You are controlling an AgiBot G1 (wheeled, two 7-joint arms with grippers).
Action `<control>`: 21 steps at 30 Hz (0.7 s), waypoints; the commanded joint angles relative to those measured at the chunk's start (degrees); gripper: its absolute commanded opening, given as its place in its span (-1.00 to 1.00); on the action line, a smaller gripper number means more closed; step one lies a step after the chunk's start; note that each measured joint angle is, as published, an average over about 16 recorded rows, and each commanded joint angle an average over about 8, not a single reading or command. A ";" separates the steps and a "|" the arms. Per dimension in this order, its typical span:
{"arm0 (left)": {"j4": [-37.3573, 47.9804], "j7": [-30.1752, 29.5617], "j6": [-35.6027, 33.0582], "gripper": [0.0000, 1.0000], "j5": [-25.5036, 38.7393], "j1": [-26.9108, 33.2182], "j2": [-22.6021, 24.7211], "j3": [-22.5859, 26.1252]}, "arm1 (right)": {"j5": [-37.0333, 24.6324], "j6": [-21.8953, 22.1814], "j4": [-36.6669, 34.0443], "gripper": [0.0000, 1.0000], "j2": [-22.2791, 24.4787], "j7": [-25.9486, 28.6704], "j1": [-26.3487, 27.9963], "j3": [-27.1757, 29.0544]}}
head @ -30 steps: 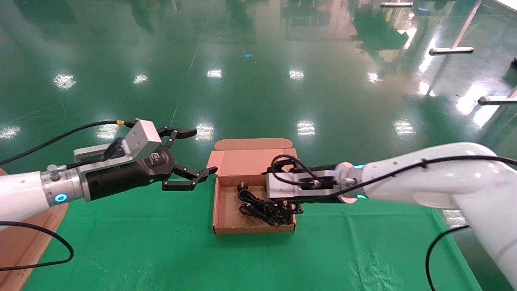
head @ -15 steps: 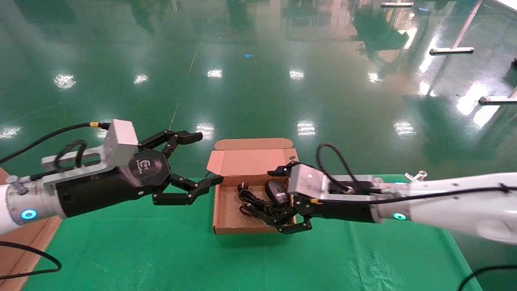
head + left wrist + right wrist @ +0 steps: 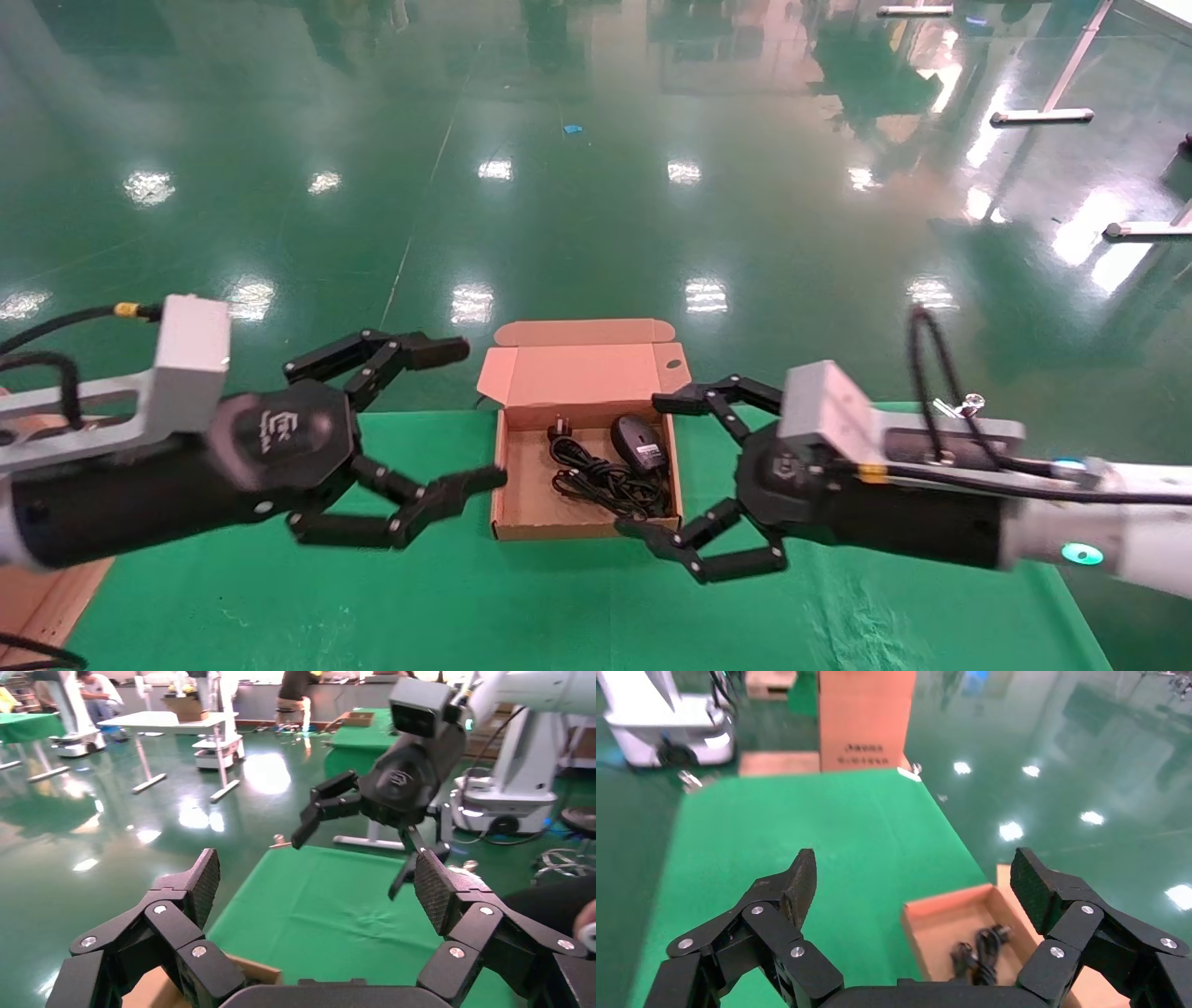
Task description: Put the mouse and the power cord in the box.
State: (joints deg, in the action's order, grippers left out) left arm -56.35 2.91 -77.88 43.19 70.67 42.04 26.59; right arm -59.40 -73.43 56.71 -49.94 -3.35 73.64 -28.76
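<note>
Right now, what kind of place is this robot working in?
Probably a robot lab or factory hall: a glossy green floor, a green-covered table, another white robot base, and people at benches.

text: none legible | logos on tools, print on a carton: unreadable

Matt brown cardboard box [image 3: 585,373]; smooth black plastic mouse [image 3: 637,442]; matt green cloth table cover [image 3: 372,596]; glossy green floor [image 3: 596,186]; textured black pads [image 3: 205,881] on left gripper
</note>
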 commanded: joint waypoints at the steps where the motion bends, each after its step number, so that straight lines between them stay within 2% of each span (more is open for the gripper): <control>1: -1.88 -1.49 -0.85 1.00 -0.15 -1.00 -0.77 -1.16 | 1.72 -1.20 1.65 1.00 1.46 1.38 -1.18 1.25; 15: -14.85 -11.78 -6.74 1.00 -1.15 -7.85 -6.06 -9.12 | 13.65 -9.54 13.13 1.00 11.61 10.97 -9.39 9.92; 21: -17.68 -13.77 -7.99 1.00 -1.37 -9.30 -7.17 -10.83 | 17.72 -12.35 17.04 1.00 15.01 14.01 -12.15 12.83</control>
State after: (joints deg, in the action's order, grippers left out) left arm -73.36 -10.36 -85.57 41.87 61.71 35.14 16.17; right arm -42.59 -85.14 72.86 -35.71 9.91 62.10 -16.59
